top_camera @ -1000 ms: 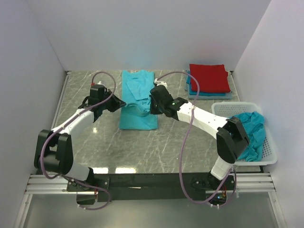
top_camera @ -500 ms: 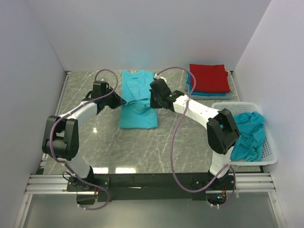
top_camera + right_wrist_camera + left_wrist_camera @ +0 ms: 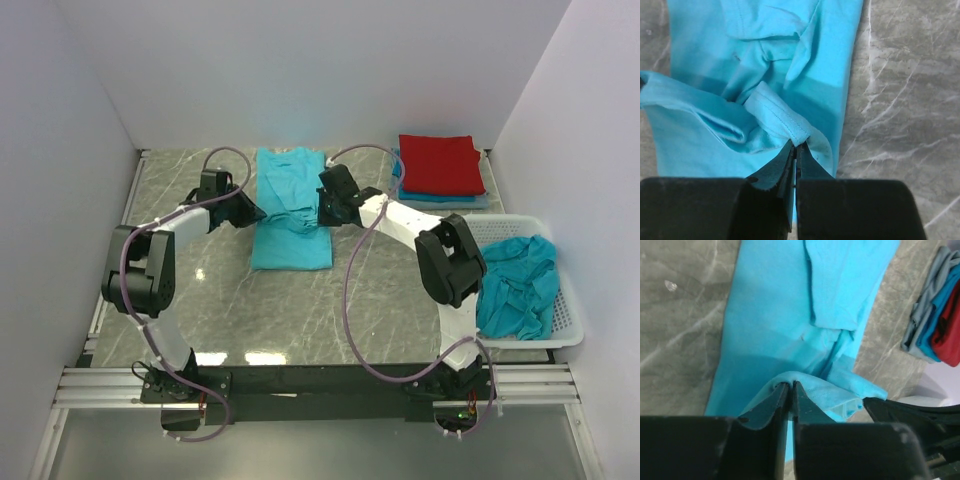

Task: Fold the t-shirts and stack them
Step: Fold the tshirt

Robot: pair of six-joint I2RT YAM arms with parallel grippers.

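Between the tips of the left gripper, a raised fold of the teal t-shirt was pinched, the fingers pressed nearly together with only a slit left. A hemmed edge of the same shirt was nipped by the right gripper, its fingers shut tight on the cloth. Both pinches were taken at the shirt's long sides, about mid-length, presumably so that one half could be carried over the other. The shirt was laid lengthwise from the middle of the table's far edge toward its centre. A folded stack, red on top, was set at the far right corner, apparently for finished shirts. More teal shirts were heaped in a basket by the right edge. How many layers were caught in each pinch could not be made out, and the stack's lower shirts were largely covered.
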